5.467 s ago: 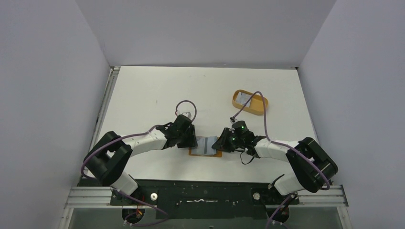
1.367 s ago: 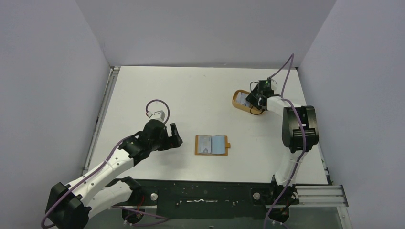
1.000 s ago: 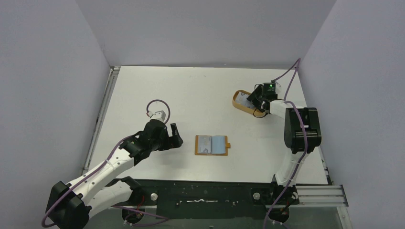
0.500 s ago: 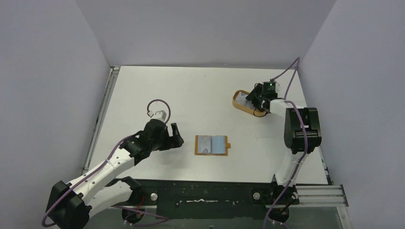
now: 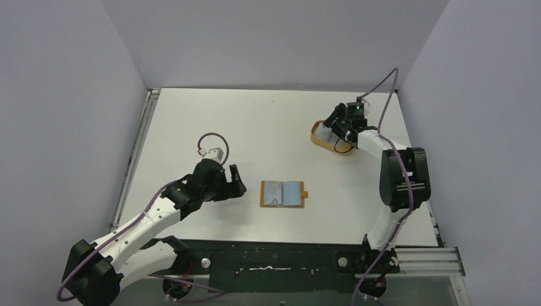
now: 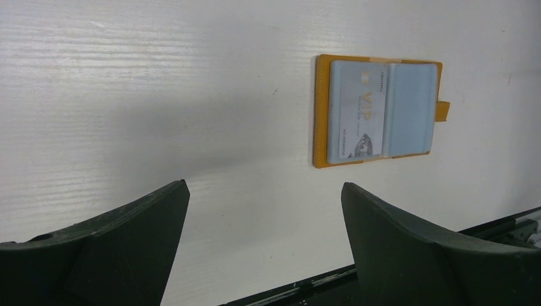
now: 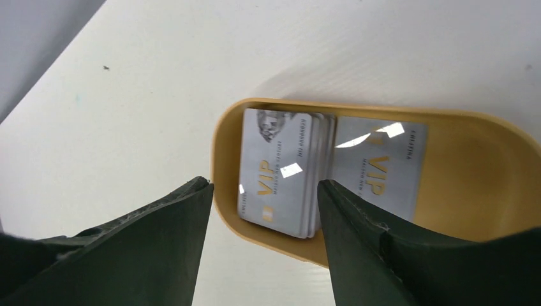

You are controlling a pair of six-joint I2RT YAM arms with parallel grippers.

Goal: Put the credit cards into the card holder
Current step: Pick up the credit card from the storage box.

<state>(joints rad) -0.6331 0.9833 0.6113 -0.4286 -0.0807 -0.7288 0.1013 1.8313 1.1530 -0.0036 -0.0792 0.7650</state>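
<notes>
In the top view the left arm (image 5: pixel 147 217) runs from its base at the lower left diagonally up toward the middle of the frame, stretched low over the white table (image 5: pixel 255 127). The left gripper (image 5: pixel 237 180) points right, toward the card holder (image 5: pixel 283 194), and stops short of it with bare table between. Its jaws stand wide apart with nothing in them; the left wrist view shows both dark fingers (image 6: pixel 127 236) at the bottom edge.

The card holder lies open and flat just below the frame's centre, snap tab to the right. In the left wrist view it sits at the upper right, with one pale VIP card (image 6: pixel 357 108) in its left half.

The right arm (image 5: pixel 399 178) rises from the lower right, bends at the right middle, and reaches up and left to the orange oval tray (image 5: pixel 322 143) at the upper right. The right gripper (image 5: pixel 333 124) hangs over the tray's left end, jaws parted and holding nothing. In the right wrist view a stack of credit cards (image 7: pixel 281 169) lies in the tray between the fingers, and a single card (image 7: pixel 379 166) lies just to its right.
</notes>
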